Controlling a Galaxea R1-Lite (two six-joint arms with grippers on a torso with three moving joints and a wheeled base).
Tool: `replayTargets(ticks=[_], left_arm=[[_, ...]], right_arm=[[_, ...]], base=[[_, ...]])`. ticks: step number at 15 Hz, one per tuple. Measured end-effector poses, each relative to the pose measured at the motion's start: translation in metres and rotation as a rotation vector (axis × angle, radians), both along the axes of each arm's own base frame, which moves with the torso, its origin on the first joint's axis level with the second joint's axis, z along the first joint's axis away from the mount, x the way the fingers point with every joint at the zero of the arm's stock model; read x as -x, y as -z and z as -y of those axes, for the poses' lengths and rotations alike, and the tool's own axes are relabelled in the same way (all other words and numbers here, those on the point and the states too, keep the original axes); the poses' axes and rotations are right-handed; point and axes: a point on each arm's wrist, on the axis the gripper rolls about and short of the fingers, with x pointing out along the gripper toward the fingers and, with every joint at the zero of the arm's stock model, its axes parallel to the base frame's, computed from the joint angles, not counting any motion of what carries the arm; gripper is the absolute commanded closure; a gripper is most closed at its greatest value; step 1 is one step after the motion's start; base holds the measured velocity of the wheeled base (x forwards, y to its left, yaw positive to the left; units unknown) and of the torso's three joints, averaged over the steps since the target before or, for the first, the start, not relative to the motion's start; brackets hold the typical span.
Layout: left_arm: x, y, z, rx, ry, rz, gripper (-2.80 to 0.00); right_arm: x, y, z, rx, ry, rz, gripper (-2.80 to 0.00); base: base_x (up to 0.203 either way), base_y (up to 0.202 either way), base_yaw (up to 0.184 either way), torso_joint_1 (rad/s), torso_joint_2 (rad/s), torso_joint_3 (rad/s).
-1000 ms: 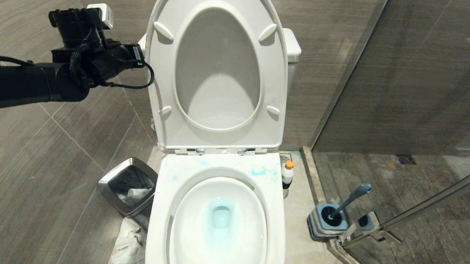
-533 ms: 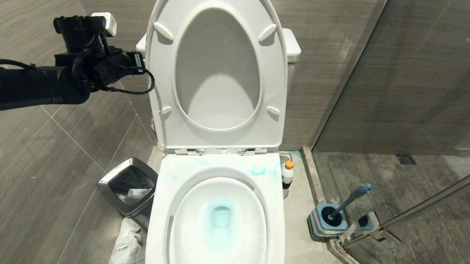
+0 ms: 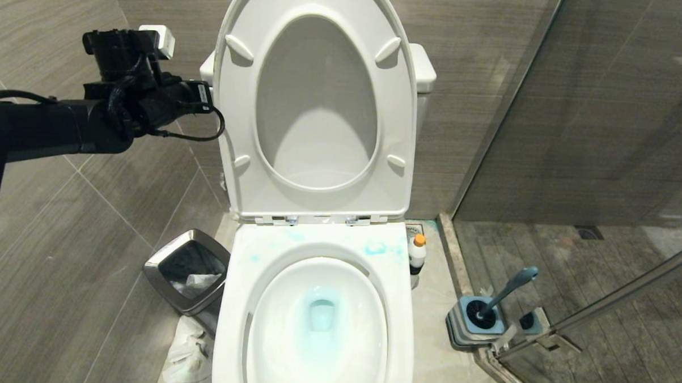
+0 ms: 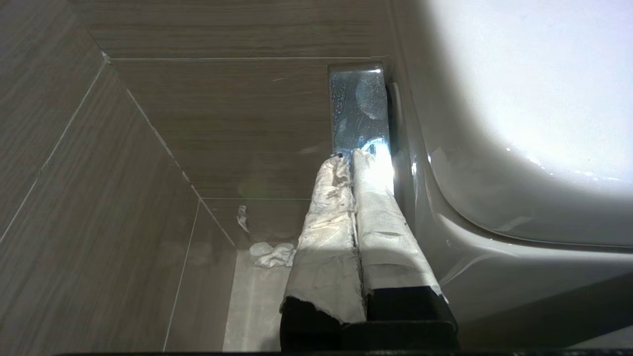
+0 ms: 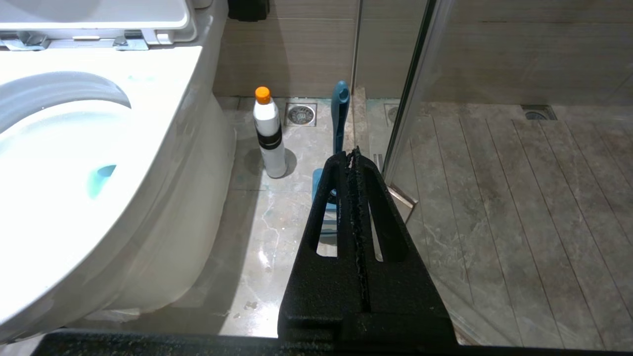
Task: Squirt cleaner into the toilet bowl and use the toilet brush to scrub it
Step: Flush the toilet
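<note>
Your left hand [image 4: 352, 157], pressed closed and empty, has crept toward the chrome flush lever [image 4: 358, 106]; blue cleaner already tints the toilet bowl [image 3: 314, 321]; the cleaner [image 3: 416, 253] and toilet brush [image 3: 505, 293] stand beside it, so flushing looks next; right hand [image 5: 354, 154] parked, closed.

Light falls from above, bright and even on the glossy white ceramic toilet bowl [image 3: 314, 321], whose raised white plastic lid [image 3: 316, 100] carries a soft grey shadow in its hollow. Beside the tape-wrapped closed fingers [image 4: 346, 217] of the left gripper, the white ceramic tank [image 4: 534, 89] is blown out to glare and soft-edged, and a hot spot glints on the chrome flush lever [image 4: 358, 109]. Right of the bowl, the small white plastic cleaner bottle with orange cap [image 5: 268, 133] throws a short round shadow on the polished floor, and the glass shower screen [image 5: 494, 99] shows hazy reflections.
</note>
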Motion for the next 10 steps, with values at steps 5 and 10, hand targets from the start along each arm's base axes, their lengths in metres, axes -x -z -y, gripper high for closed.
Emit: replayTargets(ticks=[5, 10], left_arm=[[-0.007, 0.014, 0.005, -0.011, 0.013, -0.036, 0.0], [-0.013, 0.023, 0.008, -0.011, 0.018, -0.056, 0.0]], right_arm=[[0.0, 0.0, 0.0, 0.0, 0.0, 0.0, 0.0], [0.0, 0.0, 0.0, 0.0, 0.0, 0.0, 0.0]], base=[[0.0, 0.0, 0.0, 0.0, 0.0, 0.0], [0.0, 0.0, 0.0, 0.0, 0.0, 0.0]])
